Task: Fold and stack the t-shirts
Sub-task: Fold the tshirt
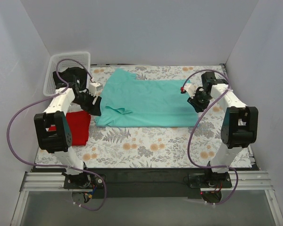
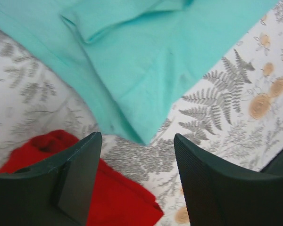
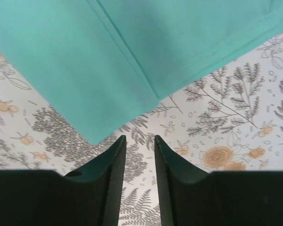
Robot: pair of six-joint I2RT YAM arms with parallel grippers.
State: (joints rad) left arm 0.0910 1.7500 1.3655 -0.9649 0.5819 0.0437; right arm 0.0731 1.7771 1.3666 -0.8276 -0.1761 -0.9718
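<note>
A teal t-shirt (image 1: 151, 103) lies spread flat in the middle of the table, with one sleeve folded in at its left. A folded red t-shirt (image 1: 78, 127) lies at the left, partly under my left arm. My left gripper (image 1: 95, 104) is open and empty. It hovers over the teal shirt's (image 2: 146, 61) near-left corner, with the red shirt (image 2: 108, 197) just beside it; the jaws (image 2: 137, 141) stand wide apart. My right gripper (image 1: 196, 101) is at the shirt's right edge. Its jaws (image 3: 140, 139) stand narrowly apart, empty, just off the teal corner (image 3: 132, 47).
A white plastic basket (image 1: 70, 54) stands at the back left corner, with something dark in it behind my left arm. A floral tablecloth (image 1: 146, 141) covers the table. White walls close in on three sides.
</note>
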